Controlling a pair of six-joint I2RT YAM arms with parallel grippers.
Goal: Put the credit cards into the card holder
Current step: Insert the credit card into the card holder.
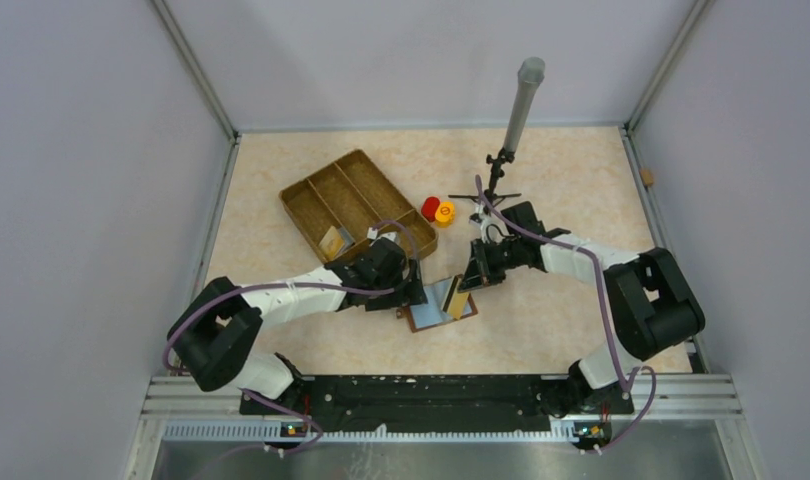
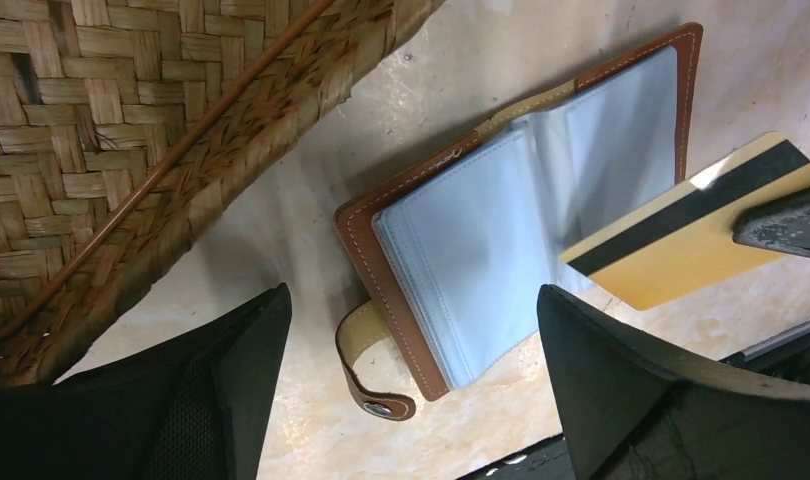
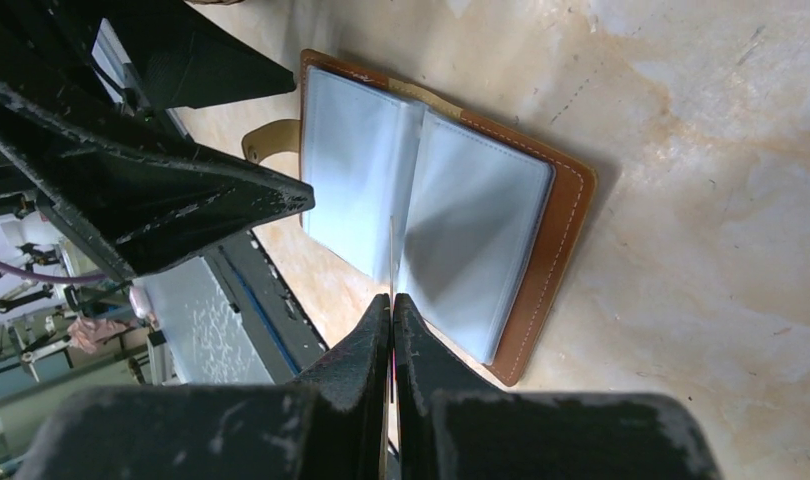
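Your right gripper [image 3: 392, 300] is pressed together and pinches the gold card [image 2: 681, 230] by one short end; in the right wrist view the card stands on its edge, so you see only a thin line coming out from the fingertips. Directly under this hand lies the card holder [image 3: 471, 230]; it is open flat on the table with its clear plastic pockets facing up, and the free end of the card points down at the fold between the two pages, near to it, but I cannot tell if it touches. Your left gripper [image 2: 413, 300] is spread wide and holds nothing; it hangs just beside the holder, on the side of the strap with the snap, and its fingers stand one at each side of the near page.

I judge the step to be the insertion of the first card. The next move calls for tilting the card so it lies along a pocket, then finding the mouth of the pocket, which I cannot see from here; the left hand could press on the leather so the holder does not slide.

Beyond the left hand is the wicker tray [image 1: 320, 172], with what seems the other card [image 1: 332, 240] in its near compartment; beyond the right hand are a red cap [image 1: 430, 207] and an orange cap [image 1: 444, 212].
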